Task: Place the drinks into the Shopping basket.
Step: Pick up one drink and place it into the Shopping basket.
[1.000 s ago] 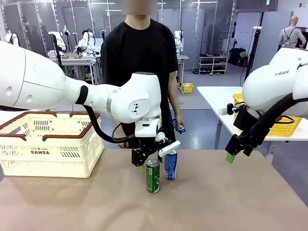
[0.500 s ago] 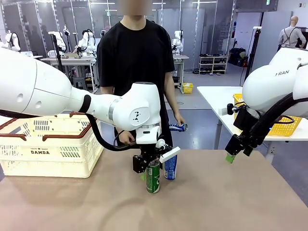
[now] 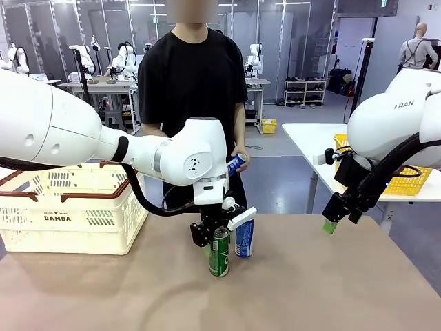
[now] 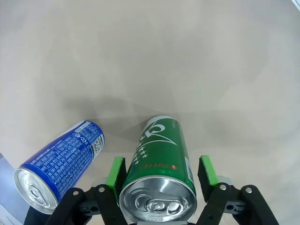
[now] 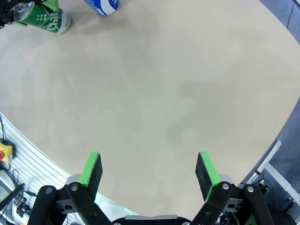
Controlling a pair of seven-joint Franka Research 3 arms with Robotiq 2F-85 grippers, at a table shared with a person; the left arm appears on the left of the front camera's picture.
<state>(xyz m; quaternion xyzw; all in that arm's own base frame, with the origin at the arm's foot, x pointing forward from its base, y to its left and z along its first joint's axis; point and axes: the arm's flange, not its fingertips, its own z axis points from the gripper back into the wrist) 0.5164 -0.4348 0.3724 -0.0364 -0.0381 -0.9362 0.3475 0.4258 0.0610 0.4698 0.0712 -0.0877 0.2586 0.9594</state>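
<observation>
- Left wrist view: left claw (image 4: 160, 172) pads flank green can (image 4: 161, 147); grip cannot be confirmed
- Right claw (image 5: 149, 174) wide, holding nothing, above table (image 5: 164, 84)

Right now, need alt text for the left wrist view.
Looking down on a green drink can standing upright on a beige table, bracketed closely by the two green pads of the left tool; whether they press it yet is unclear. A blue and white can stands just beside it, outside the pads.
</observation>
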